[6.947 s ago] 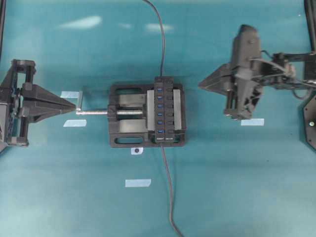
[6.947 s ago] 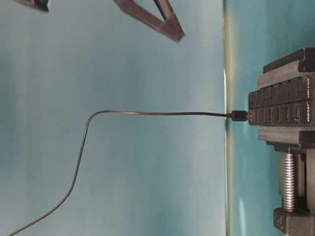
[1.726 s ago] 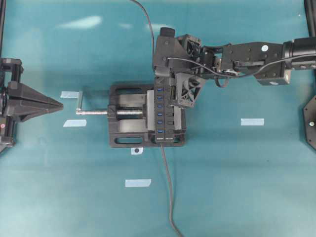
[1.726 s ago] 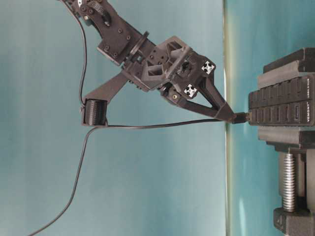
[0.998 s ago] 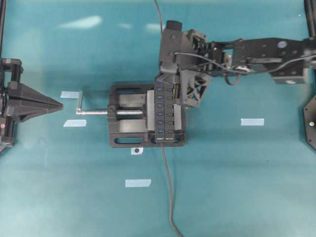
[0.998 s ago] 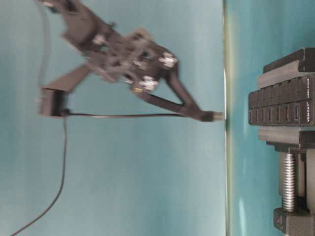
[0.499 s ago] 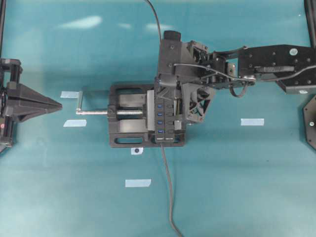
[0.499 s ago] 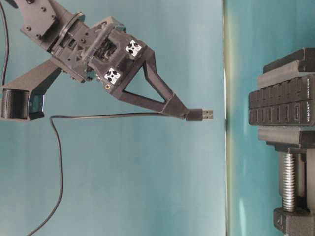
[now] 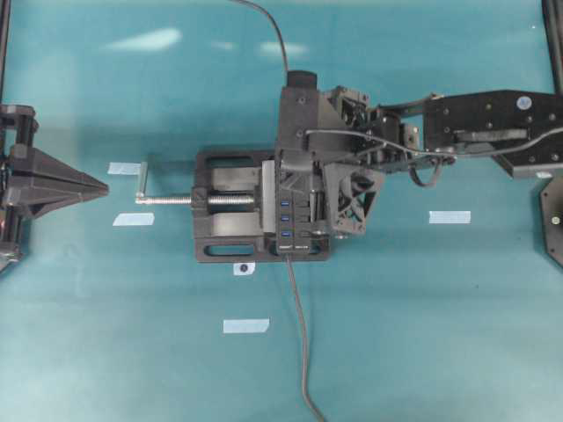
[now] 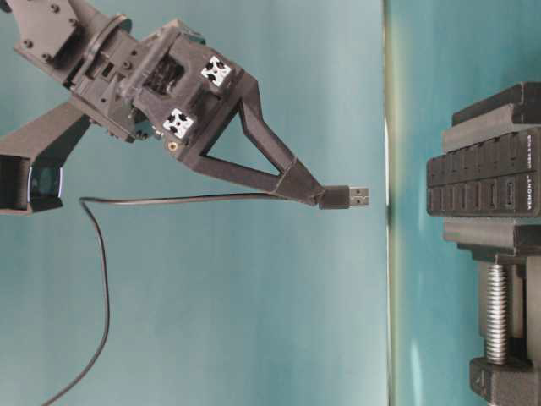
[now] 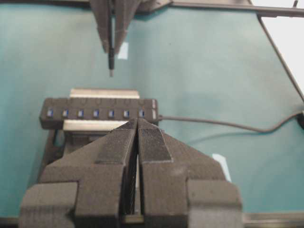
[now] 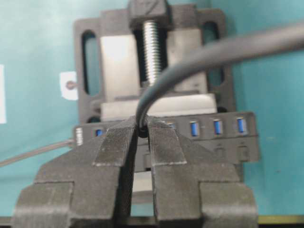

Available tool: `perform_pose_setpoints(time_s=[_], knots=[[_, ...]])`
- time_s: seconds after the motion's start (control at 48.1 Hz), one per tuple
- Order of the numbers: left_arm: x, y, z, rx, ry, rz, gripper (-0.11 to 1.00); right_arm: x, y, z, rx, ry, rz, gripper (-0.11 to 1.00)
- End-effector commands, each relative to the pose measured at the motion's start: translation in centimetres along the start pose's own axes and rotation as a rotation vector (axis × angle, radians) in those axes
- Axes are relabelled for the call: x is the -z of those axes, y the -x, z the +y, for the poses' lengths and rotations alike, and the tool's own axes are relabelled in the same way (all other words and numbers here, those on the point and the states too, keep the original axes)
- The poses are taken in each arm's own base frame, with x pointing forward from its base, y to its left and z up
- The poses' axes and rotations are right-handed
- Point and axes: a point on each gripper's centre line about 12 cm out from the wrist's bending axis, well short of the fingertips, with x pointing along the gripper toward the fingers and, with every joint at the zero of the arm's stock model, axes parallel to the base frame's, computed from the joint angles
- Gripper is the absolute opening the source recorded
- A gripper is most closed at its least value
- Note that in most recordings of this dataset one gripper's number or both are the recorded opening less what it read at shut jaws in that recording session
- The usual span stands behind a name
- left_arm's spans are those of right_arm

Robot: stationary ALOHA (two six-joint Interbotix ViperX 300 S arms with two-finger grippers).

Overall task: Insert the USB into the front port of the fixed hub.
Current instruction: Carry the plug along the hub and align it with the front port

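The right gripper (image 10: 325,196) is pinching the USB (image 10: 345,197) by its black body, so the plug's silver tip sticks out past the fingertips and points at the hub (image 10: 482,184). From table level the plug hangs clear of the hub with open space between them — not touching. Its thin cable (image 10: 101,279) runs back from the pinch and droops in a long loop. In the right wrist view that cable (image 12: 199,61) rises out of the narrow gap between the two ridged fingers (image 12: 114,147), with the hub's blue slots (image 12: 216,127) just beyond them.

From overhead the right gripper (image 9: 295,171) sits over the far half of the hub (image 9: 297,224), hiding part of it; three blue slots stay visible there. The left wrist view shows all seven slots in one row on the hub (image 11: 97,113).

The left gripper (image 9: 92,185) sits well apart at the left edge, its fingers pressed together with nothing between them, tip pointing at the vise's screw handle (image 9: 142,180).

There is one hub, clamped in one vise (image 9: 220,224), one plug, and one thicker cable (image 9: 299,334) leaving the hub's near end. Four pale tape strips lie on the teal table (image 9: 422,334) — one (image 9: 245,326) sits alone toward the near side.
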Motion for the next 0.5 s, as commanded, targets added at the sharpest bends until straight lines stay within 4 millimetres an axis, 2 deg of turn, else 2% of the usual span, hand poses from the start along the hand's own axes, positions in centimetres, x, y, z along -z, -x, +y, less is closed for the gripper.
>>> perform_pose_setpoints(time_s=[0.0, 0.229, 0.478], knots=[[-0.4, -0.1, 0.0, 0.001, -0.002, -0.012, 0.00, -1.4, 1.5, 0.7, -0.015, -0.004, -0.058, 0.09], [-0.4, -0.1, 0.0, 0.001, 0.000, -0.011, 0.00, -0.8, 0.7, 1.7, -0.029, -0.015, -0.032, 0.09], [-0.4, -0.2, -0.1, 0.005, -0.001, -0.004, 0.00, 0.2, -1.2, 2.6, -0.042, -0.011, -0.008, 0.09]])
